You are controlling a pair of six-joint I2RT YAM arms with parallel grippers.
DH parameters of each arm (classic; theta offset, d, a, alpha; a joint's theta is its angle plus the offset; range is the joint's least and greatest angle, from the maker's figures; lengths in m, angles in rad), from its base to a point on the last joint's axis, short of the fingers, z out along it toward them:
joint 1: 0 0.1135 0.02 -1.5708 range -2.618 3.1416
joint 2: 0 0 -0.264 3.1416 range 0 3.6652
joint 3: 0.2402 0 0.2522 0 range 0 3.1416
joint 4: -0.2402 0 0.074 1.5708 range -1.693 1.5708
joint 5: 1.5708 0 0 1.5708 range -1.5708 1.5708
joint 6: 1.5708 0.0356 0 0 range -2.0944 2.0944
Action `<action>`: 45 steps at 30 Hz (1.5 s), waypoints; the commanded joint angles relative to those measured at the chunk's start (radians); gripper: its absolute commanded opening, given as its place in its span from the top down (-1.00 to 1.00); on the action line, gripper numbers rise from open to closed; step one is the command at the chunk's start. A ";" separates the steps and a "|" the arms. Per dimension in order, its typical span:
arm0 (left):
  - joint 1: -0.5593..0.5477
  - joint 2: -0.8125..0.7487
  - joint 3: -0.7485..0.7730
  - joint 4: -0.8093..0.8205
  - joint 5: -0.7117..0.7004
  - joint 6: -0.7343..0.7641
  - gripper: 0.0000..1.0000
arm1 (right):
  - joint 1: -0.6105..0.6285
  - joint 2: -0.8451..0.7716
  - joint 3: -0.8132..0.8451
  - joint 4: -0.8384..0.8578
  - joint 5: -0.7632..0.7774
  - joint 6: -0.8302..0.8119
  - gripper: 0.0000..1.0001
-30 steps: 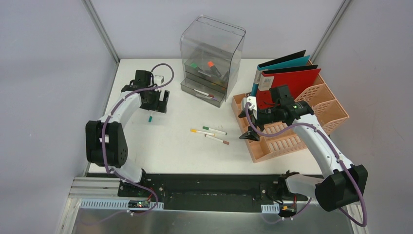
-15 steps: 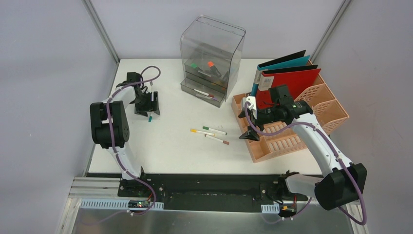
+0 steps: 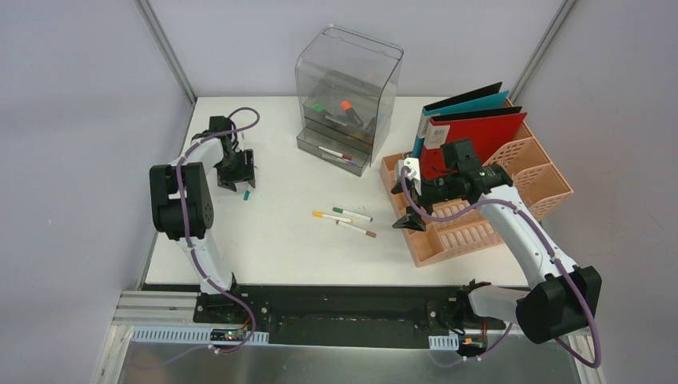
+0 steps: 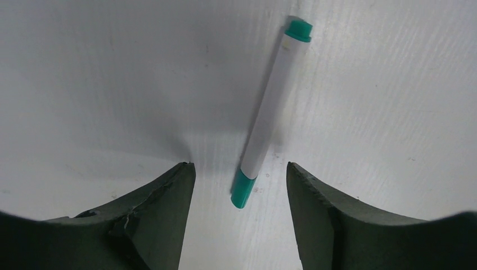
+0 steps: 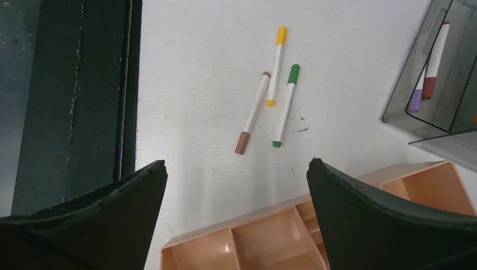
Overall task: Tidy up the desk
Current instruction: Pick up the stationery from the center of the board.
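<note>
The big flat white counter sits between grey walls. On its far left, the left end effector stands half open around a white pen with green ends, not touching it. The right end effector is wide open and empty.

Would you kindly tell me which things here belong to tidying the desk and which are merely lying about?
Job in hand: desk, teal marker inside the open left pincer, yellow marker, green marker, brown marker, drawer box.
Lying about: file rack, red binder, teal binder.
</note>
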 commanded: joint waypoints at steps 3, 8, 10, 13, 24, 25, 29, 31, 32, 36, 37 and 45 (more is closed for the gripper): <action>-0.034 0.009 0.039 -0.014 -0.120 -0.053 -0.23 | -0.006 0.001 0.031 0.016 -0.019 -0.026 -0.98; -0.058 0.021 0.044 -0.019 -0.097 -0.041 -0.21 | -0.005 -0.001 0.031 0.016 -0.018 -0.026 -0.98; -0.074 0.029 0.050 -0.026 -0.099 -0.034 -0.18 | -0.005 -0.001 0.031 0.015 -0.018 -0.026 -0.98; -0.094 0.043 0.056 -0.042 -0.125 -0.026 -0.09 | -0.006 -0.002 0.031 0.015 -0.017 -0.026 -0.98; -0.128 0.106 0.088 -0.100 -0.197 -0.010 0.39 | -0.009 -0.009 0.031 0.014 -0.017 -0.026 -0.98; -0.130 0.107 0.090 -0.102 -0.196 -0.010 0.44 | -0.010 -0.010 0.031 0.015 -0.018 -0.026 -0.98; -0.134 0.107 0.092 -0.105 -0.191 -0.008 0.72 | -0.012 -0.012 0.031 0.014 -0.021 -0.026 -0.98; -0.135 0.099 0.093 -0.105 -0.189 -0.009 0.80 | -0.012 -0.011 0.030 0.014 -0.022 -0.026 -0.98; -0.135 0.094 0.095 -0.105 -0.186 -0.010 0.88 | -0.012 -0.011 0.031 0.014 -0.020 -0.026 -0.98; -0.140 0.059 0.091 -0.093 -0.168 -0.013 1.00 | -0.013 -0.011 0.031 0.014 -0.021 -0.026 -0.98; -0.141 0.050 0.088 -0.087 -0.162 -0.014 1.00 | -0.013 -0.011 0.031 0.013 -0.021 -0.026 -0.98; -0.156 -0.066 0.049 -0.032 -0.123 0.007 1.00 | -0.014 -0.010 0.031 0.013 -0.019 -0.026 -0.98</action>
